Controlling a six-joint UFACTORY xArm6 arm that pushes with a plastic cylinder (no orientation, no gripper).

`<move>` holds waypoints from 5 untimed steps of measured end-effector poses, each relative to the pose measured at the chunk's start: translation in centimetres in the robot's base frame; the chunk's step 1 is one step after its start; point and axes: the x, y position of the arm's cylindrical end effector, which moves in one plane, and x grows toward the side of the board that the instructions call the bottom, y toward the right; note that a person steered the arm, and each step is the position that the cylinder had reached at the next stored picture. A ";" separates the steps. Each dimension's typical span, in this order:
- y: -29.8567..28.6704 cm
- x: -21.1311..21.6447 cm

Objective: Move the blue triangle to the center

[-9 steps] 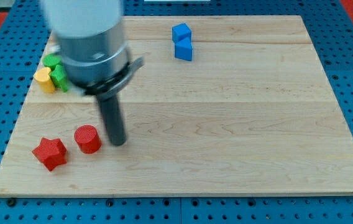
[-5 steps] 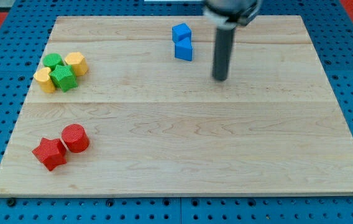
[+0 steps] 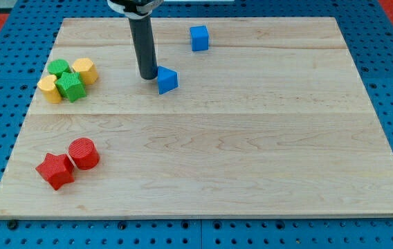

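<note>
Counting the blocks on the wooden board (image 3: 252,173) gave eight in all; two were blue, two red, two green and two yellow. One blue triangle (image 3: 167,80) lay in the upper half of the board, left of the middle and above it; one blue cube (image 3: 198,38) sat apart from it, nearer the view's top and a little to the right. My tip (image 3: 147,77) stood just beside the blue triangle on its left, so close that I could not tell whether the two touched; the rod rose straight up from there toward the view's top edge; it carried no jaws, so nothing was spread or pinched.

At the view's left four blocks huddled together, touching one another: one green round block (image 3: 59,68), one green star-shaped block (image 3: 71,87), one yellow block (image 3: 85,70) at the cluster's right and one yellow block (image 3: 49,89) at its left. Near the lower left corner the two red ones touched: one red cylinder (image 3: 83,153) and one red star (image 3: 55,170) just below and left of it; both lay well apart from my tip.
</note>
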 end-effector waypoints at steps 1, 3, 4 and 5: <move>4.7 -5.2; 6.4 6.6; 6.4 2.3; 4.6 -1.5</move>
